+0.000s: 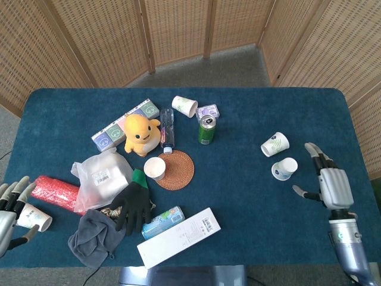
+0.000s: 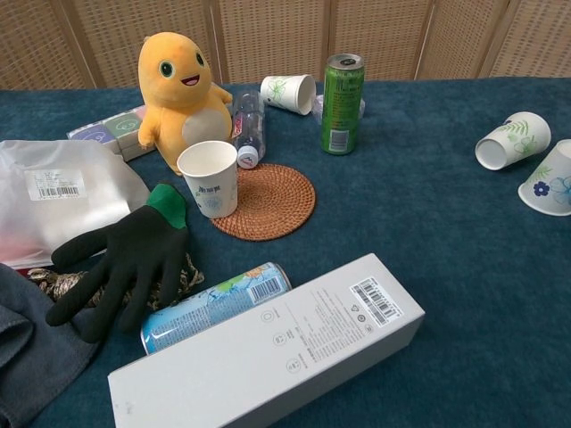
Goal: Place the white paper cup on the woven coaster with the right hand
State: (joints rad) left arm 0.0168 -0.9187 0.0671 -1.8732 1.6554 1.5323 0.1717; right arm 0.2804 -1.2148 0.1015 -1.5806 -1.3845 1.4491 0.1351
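while the right hand (image 1: 332, 186) hangs spread and empty by the table's right edge, the white paper cup (image 2: 210, 178) stands upright (mouth up), touching the woven coaster (image 2: 268, 201).

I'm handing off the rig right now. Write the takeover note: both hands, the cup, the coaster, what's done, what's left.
Right hand: open, empty, at the table's right edge near two paper cups.
Left hand: at the front-left corner, open above a paper cup.
White paper cup: upright, at the left rim of the woven coaster, mostly off it.
Done: nothing confirmed.
Left: grasp the cup with the right hand, set it centred on the coaster.
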